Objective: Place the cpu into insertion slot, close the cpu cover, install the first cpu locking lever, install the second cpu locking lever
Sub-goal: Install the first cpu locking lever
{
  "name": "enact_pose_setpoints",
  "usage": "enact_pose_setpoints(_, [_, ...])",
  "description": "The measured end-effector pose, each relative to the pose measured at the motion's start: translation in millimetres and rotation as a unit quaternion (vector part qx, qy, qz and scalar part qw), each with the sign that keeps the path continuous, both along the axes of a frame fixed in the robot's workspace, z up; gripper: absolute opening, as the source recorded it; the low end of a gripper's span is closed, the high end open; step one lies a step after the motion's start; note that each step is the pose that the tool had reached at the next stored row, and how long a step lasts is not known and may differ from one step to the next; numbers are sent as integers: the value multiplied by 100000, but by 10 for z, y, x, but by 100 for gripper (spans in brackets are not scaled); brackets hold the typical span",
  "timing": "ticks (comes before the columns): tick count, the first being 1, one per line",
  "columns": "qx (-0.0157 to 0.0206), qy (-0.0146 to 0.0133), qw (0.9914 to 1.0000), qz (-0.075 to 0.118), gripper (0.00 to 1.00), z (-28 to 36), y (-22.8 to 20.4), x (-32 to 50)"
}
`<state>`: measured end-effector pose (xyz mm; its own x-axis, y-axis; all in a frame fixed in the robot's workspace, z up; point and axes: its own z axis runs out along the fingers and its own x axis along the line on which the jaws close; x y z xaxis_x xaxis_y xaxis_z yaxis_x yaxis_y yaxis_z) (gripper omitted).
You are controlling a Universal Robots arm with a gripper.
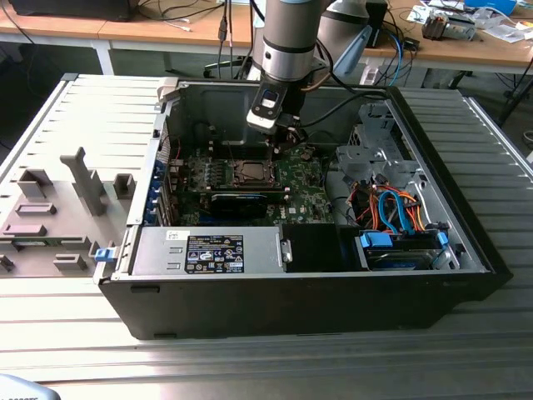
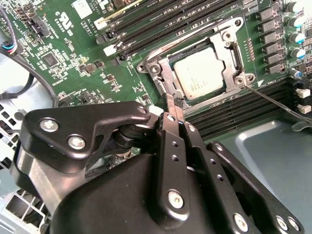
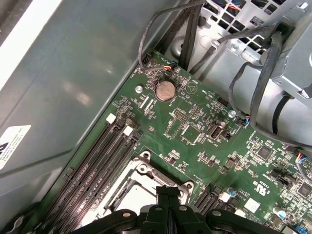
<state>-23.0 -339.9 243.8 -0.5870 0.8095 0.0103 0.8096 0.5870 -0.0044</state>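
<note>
Inside the open case [image 1: 466,250] on the slatted table [image 1: 75,108], the arm reaches down to the green board [image 2: 73,58]. On that board the slot [image 2: 155,68] already holds the cpu [image 2: 200,73], which lies flat and square in it, grey top up. The cover [image 2: 230,48] looks lowered over it, its window framing the chip, so the first two steps appear done. The gripper [image 2: 174,104] stands at the slot's far right corner, its tips together and just touching or just above the frame; I see nothing clamped between them, though a thin wire there would be hard to tell. One lever [image 2: 273,100] juts out past the slot's corner over the memory slots, seemingly unlatched, so I judge the locking steps remain
</note>
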Motion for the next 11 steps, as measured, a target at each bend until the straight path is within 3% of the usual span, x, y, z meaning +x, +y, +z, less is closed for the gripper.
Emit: enact_pose_setpoints(11, [0, 2, 99984, 1806, 11, 0, 0, 0])
